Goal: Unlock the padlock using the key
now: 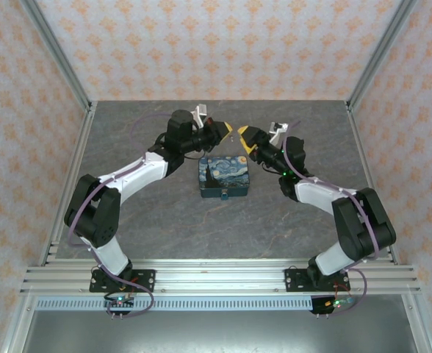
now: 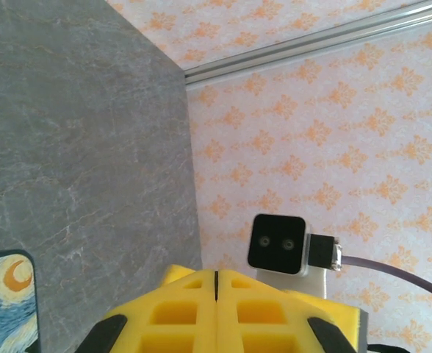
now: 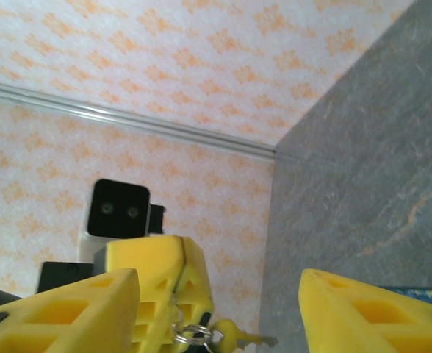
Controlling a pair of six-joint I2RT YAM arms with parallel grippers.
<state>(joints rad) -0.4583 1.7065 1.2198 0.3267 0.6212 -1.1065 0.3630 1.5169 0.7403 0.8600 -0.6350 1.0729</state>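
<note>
Holding the key [image 3: 254, 340] by its ring, my left tool [image 3: 176, 294] is pinched shut. My right tool [image 3: 217, 279] stands open and empty. The padlock [image 1: 222, 195] sits at the tin's [image 1: 225, 175] near edge, so insertion and turning remain.

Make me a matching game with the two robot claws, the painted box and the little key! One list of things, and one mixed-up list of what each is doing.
Things:
1. left gripper
2. right gripper
3. painted tin
4. key

States:
A. jaws open
B. lying on the table
C. jaws shut
D. dangling at the tip of the shut gripper

Pairs: 1-C, 2-A, 3-B, 4-D
</note>
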